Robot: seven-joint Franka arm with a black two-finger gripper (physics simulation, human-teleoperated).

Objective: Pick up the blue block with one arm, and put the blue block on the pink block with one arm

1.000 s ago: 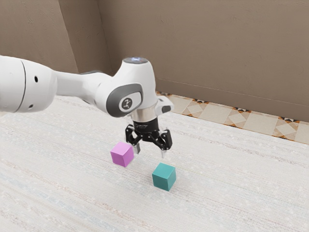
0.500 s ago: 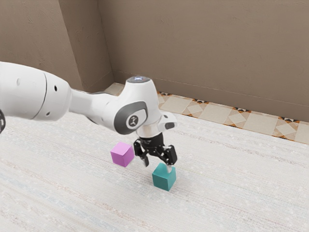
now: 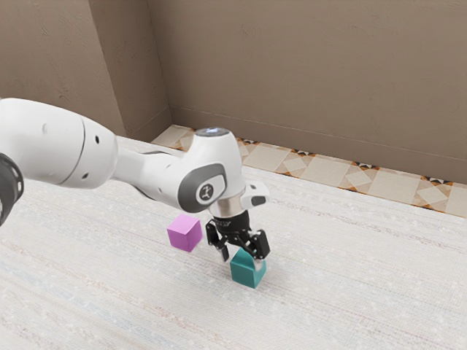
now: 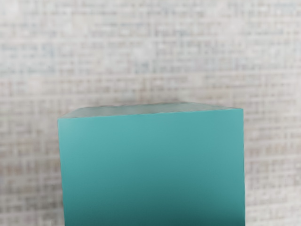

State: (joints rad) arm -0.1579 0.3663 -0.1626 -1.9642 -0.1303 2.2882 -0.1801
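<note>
The blue block [image 3: 247, 275], teal in shade, rests on the pale woven table; in the wrist view the same block [image 4: 150, 169] lies directly under my hand. My gripper [image 3: 241, 257] has come down over its top, and the black fingers stand open, one on either side of its upper edges. The pink block [image 3: 184, 232] sits on the table a short way toward the exterior view's left of the blue one, apart from it and from my fingers.
The table's woven surface [image 3: 365, 284] stretches wide toward the exterior view's right and front. Behind the table's far edge runs a patterned tile strip [image 3: 350, 175] below a brown wall. My white arm [image 3: 109, 164] reaches in from the left.
My hand has moved down and toward the exterior view's right, from hanging between the two blocks to straddling the blue block's top. Both blocks have stayed put.
</note>
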